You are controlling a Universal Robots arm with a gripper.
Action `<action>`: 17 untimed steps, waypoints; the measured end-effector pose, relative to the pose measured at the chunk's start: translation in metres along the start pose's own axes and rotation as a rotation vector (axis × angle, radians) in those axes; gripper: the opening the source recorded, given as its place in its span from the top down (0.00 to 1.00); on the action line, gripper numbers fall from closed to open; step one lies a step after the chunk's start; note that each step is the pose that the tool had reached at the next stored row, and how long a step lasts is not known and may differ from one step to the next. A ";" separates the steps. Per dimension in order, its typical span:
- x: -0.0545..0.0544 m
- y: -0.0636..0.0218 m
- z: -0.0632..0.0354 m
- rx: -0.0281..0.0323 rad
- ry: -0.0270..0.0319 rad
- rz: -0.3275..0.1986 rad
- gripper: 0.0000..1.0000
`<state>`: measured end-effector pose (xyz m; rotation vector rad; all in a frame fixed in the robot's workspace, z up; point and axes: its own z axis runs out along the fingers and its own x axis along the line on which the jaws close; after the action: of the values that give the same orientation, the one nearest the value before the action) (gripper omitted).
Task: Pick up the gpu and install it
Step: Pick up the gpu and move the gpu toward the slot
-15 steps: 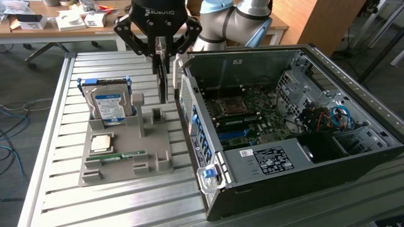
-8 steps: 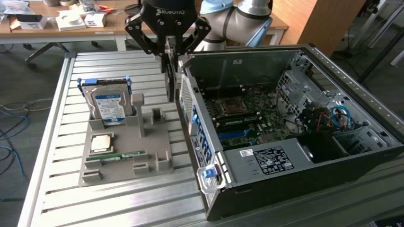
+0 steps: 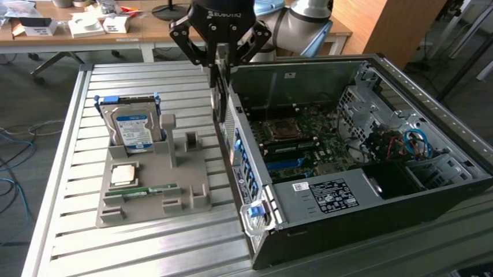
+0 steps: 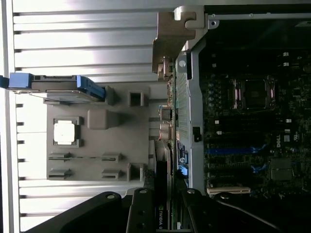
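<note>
The gpu (image 3: 221, 95) hangs edge-on as a thin dark card straight below my gripper (image 3: 221, 62), whose black fingers are shut on its upper edge. It sits just over the left wall of the open computer case (image 3: 431, 193), between the case and the grey holder. In the wrist view the gpu (image 4: 165, 160) runs away from the gripper (image 4: 165, 196), with a dark labelled body clamped between the fingers (image 4: 141, 208) and its metal bracket (image 4: 170, 43) at the far end. The motherboard (image 4: 243, 121) lies beside it inside the case.
A grey holder (image 3: 189, 173) on the slatted metal table (image 3: 85, 173) carries a silver hard drive (image 3: 133, 128) with a blue label, a square chip (image 3: 123, 175) and a green memory stick (image 3: 146, 190). A wooden desk (image 3: 154, 32) with boxes stands behind.
</note>
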<state>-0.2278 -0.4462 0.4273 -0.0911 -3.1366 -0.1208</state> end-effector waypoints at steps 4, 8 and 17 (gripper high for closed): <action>-0.008 0.0005 0.0001 -0.0004 0.0000 0.000 0.74; -0.015 0.0009 0.0000 -0.0003 0.0000 0.000 0.74; -0.026 0.0015 0.0001 -0.0004 0.0000 0.000 0.74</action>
<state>-0.2017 -0.4462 0.4273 -0.0912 -3.1365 -0.1214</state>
